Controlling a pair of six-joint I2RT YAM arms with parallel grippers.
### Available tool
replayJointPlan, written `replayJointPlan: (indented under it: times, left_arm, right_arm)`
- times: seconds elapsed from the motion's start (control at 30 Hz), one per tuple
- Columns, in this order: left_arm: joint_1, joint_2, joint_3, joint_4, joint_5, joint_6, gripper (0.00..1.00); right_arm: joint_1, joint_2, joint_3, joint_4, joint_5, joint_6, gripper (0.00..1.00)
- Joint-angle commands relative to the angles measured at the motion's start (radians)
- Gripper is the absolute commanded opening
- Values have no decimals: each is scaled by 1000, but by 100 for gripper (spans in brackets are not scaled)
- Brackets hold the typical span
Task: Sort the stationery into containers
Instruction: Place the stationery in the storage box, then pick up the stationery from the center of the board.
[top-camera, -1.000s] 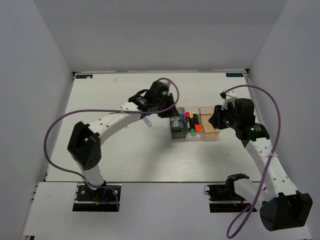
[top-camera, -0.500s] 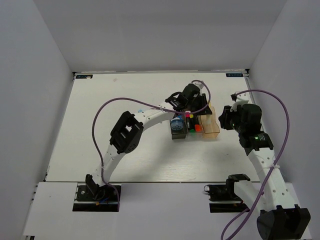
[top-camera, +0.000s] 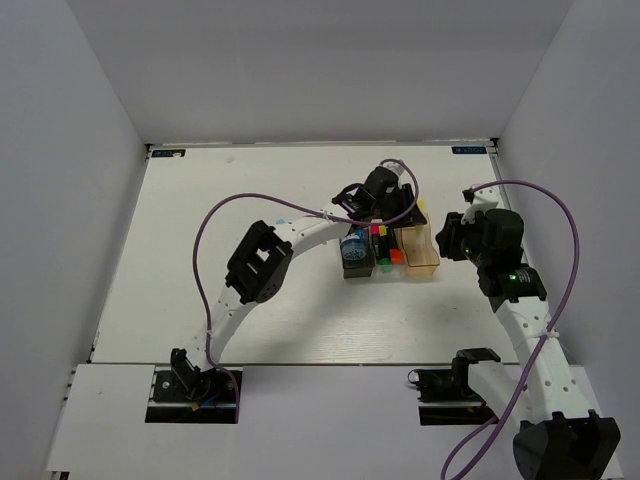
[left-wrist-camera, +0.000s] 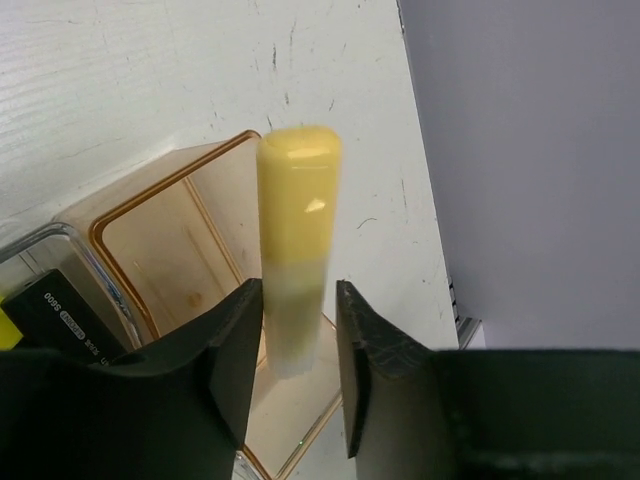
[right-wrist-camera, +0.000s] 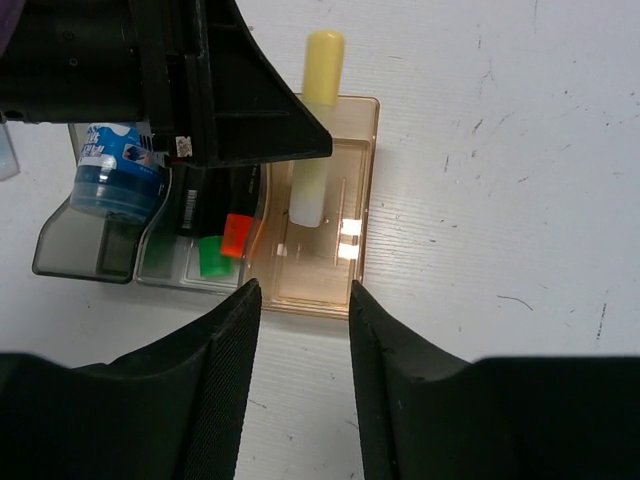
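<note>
White tabletop (top-camera: 200, 250): pale-yellow stick (left-wrist-camera: 297, 200) leans in tan bin (right-wrist-camera: 355, 270), flanked by left gripper (left-wrist-camera: 297, 300), grip unclear; right gripper (right-wrist-camera: 302, 295) gapes empty.

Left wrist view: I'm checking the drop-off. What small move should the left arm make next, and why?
Probably open the left gripper wider and lift away: the pale-yellow stick between its fingers already has its lower end inside the tan-orange bin, top past the rim.

White print on black highlighter (left-wrist-camera: 62, 320) reads approx. "S600"; blue-white item (right-wrist-camera: 110, 172) label illegible.
</note>
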Motion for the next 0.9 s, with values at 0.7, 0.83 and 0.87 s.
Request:
replayJointPlan:
  times: [0.7,0.83,0.87]
  left_arm:
    - [173,-714,-582,-406,-540,74,70]
    - [277,-660,-503,-668,-550,14,77]
    - [301,-596,-455,-698,-555,18,77]
  right_arm:
    - [-11,-3,-14,45,-70,11,16]
    - [-11,9,-14,44,-78,13,19]
    - [-13,10,-16,44,-80,15,19]
